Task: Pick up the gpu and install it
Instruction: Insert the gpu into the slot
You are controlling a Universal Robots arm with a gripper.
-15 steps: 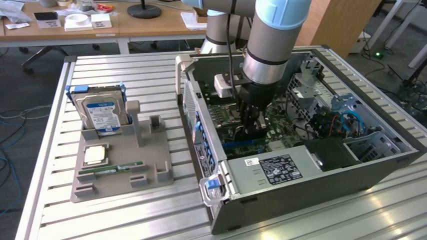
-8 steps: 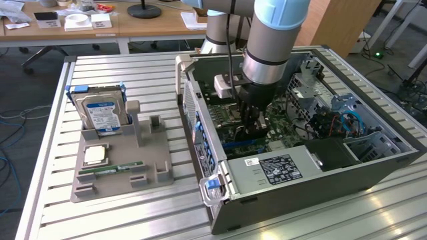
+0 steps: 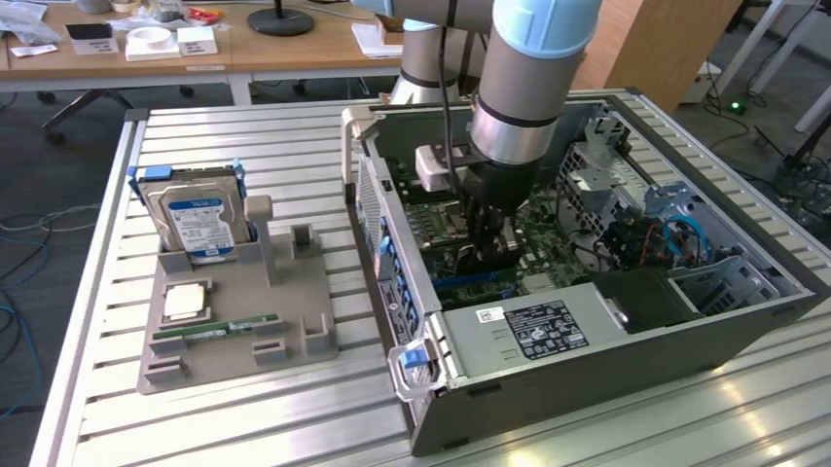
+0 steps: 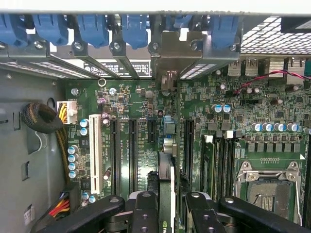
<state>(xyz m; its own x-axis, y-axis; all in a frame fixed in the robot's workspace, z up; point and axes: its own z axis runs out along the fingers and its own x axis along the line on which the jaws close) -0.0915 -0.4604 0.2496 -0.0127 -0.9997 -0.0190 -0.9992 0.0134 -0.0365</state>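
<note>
The gpu point(image 4: 166, 194) stands on edge between my gripper's fingers point(image 4: 144, 213), a thin card running toward the case's rear bracket openings point(image 4: 170, 53). My gripper point(image 4: 170, 216) is shut on it just above the green motherboard point(image 4: 146, 107), in line with the black expansion slots point(image 4: 132, 155). Whether its lower edge sits in a slot I cannot tell. In the exterior view my gripper point(image 3: 487, 248) reaches straight down into the open computer case point(image 3: 585, 336), where the arm hides most of the card.
A white slot point(image 4: 95, 150), memory slots point(image 4: 218, 165) and the CPU socket point(image 4: 269, 187) flank the card. On the slatted table point(image 3: 234, 146) a grey holder point(image 3: 234, 331) carries a hard drive point(image 3: 195, 224), a green memory stick point(image 3: 214, 329) and a square chip point(image 3: 186, 302).
</note>
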